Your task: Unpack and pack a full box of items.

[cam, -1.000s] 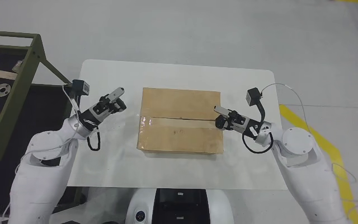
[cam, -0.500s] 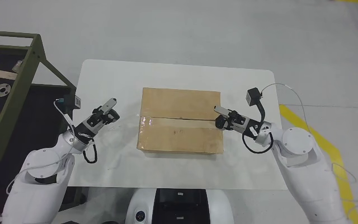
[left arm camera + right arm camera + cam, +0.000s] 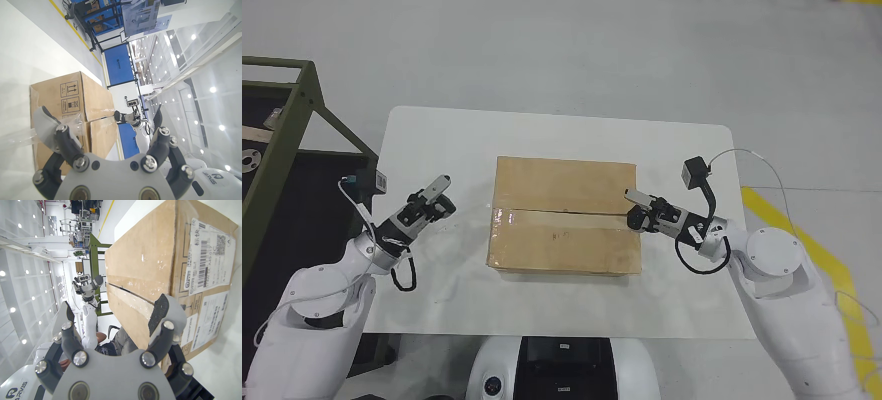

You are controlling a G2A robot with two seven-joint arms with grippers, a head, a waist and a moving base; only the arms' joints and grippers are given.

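Robotics workshop hall; blue partition panels (image 3: 117, 62), yellow floor line (image 3: 767, 215), equipment desks (image 3: 85, 211).

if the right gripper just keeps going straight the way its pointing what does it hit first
The cardboard box. The open right gripper points at its near end, around the top edge by the taped seam; depth is unclear, but the gap looks small.

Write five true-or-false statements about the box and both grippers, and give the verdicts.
1. The cardboard box is closed on top. True.
2. The right gripper is shut on a flap. False: it is open, at the box's edge by the seam.
3. The left gripper is open, apart from the box. True.
4. The box stands on the floor. False: it stands on the white table.
5. The box side facing the right gripper bears printed labels. True.
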